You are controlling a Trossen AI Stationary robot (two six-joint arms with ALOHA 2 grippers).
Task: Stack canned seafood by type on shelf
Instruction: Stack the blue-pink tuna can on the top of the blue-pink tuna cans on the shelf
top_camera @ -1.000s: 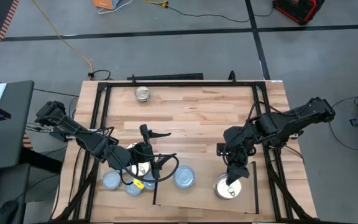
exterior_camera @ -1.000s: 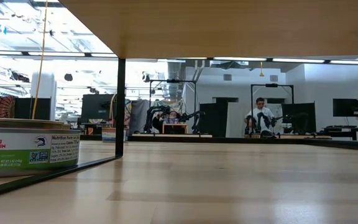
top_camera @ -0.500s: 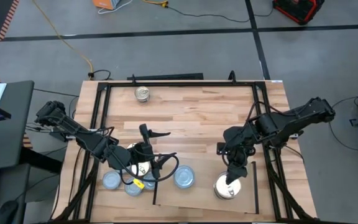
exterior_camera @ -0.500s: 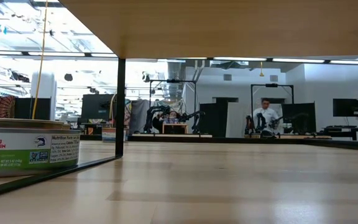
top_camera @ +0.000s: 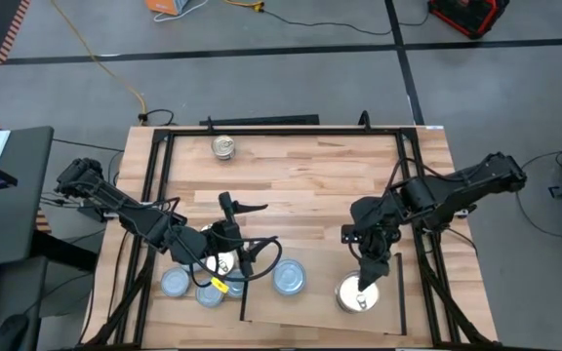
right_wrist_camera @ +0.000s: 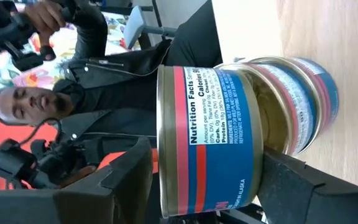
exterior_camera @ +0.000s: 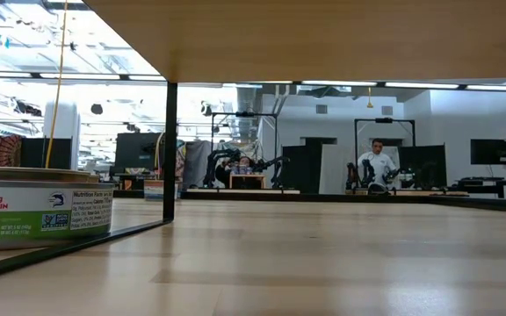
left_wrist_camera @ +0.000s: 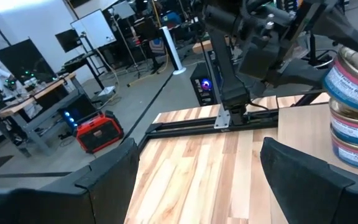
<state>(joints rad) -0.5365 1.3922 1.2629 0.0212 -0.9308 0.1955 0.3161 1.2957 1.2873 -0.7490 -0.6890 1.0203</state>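
A stack of three gold-lidded tins (top_camera: 357, 295) stands on the pale shelf board (top_camera: 320, 310) near its right black strip. My right gripper (top_camera: 365, 281) slants down over the stack, its open fingers at the top and bottom of the top tin (right_wrist_camera: 210, 140). A silvery-blue tin (top_camera: 289, 277) lies on the board's left part. More silvery-blue tins (top_camera: 176, 284) and a gold one (top_camera: 223, 262) lie left of the board, under my left gripper (top_camera: 252, 258). That gripper hangs level and open, holding nothing (left_wrist_camera: 197, 171). One gold tin (top_camera: 223, 147) sits alone at the far edge. My right gripper has one finger over the top tin's lid and the other at its bottom rim, coming from above at a slant. One finger (right_wrist_camera: 129, 180) shows a sliver of gap; the other (right_wrist_camera: 291, 183) stands right at the tin's rim, and I cannot tell whether it touches. The tin rests on the stack.
A black frame (top_camera: 281, 130) runs round the plank tabletop, whose middle (top_camera: 301, 185) is bare. In the low view a labelled tin (exterior_camera: 42, 206) stands at the left by a black upright (exterior_camera: 170, 149). A person shows beyond the stack in the right wrist view.
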